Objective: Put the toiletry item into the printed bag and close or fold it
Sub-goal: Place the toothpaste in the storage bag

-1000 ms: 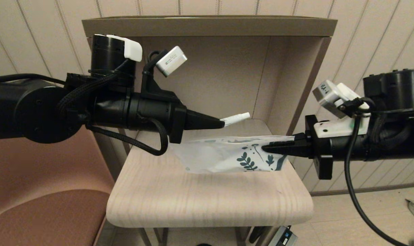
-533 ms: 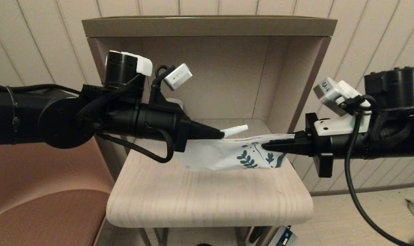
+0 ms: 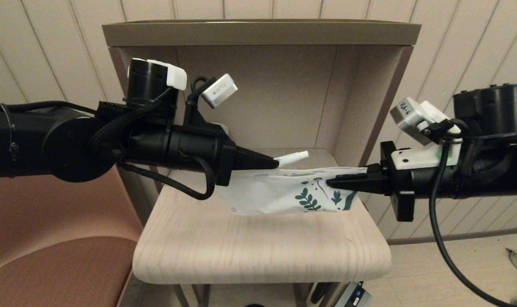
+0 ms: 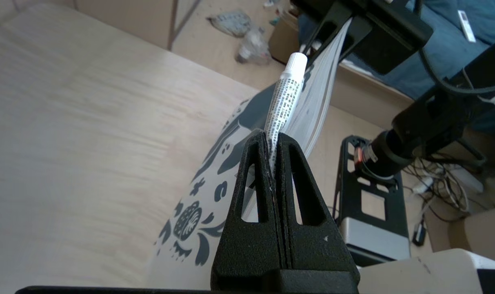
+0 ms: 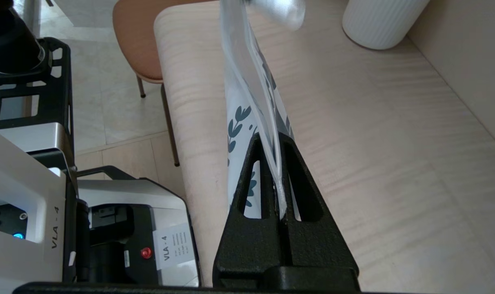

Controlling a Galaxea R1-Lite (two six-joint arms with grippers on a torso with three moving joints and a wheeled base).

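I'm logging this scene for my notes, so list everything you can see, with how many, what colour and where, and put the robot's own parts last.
toiletry item: one, white tube with fine dark print, pinched in the left end effector, over the printed bag.
printed bag: one, white with dark teal leaves, gripped at its printed end by the right end effector, hanging above the table.
table: one, pale wood, centre.
shelf unit: one, brown, behind the table.
mug: one, white ribbed, at the back of the table.
chair: one, brown, left of the table.
left end effector: one, black, shut on the toiletry item.
right end effector: one, black, shut on the printed bag.
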